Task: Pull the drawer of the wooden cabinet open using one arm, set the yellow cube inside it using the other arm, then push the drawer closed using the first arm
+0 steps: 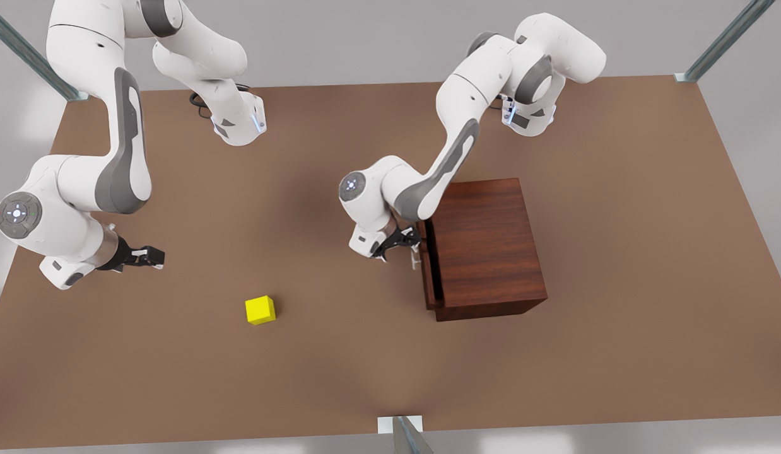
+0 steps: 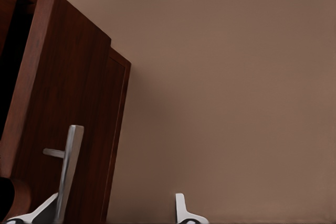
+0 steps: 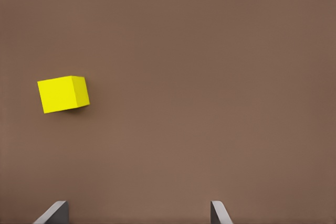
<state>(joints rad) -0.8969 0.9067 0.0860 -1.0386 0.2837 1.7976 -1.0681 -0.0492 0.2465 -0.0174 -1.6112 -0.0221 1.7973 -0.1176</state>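
Left gripper sits at the drawer handle, fingers spread wide around it, cabinet right behind. Right gripper hovers with wide fingers, open desk around the yellow cube.

One yellow cube, one wooden cabinet

Two white Franka arms with rounded, glossy link shells and grey inlays along the long links. Round grey joint caps with small lit dots, one on each arm. Arm bases showing grey patches and thin blue-lit strips. Black cable looped behind the arm on the front view's left. Right gripper: black body, pale fingers. Left gripper: black body on a white wrist block. Fingertips grey and wedge-shaped in the right wrist view; silvery pads in the left wrist view.
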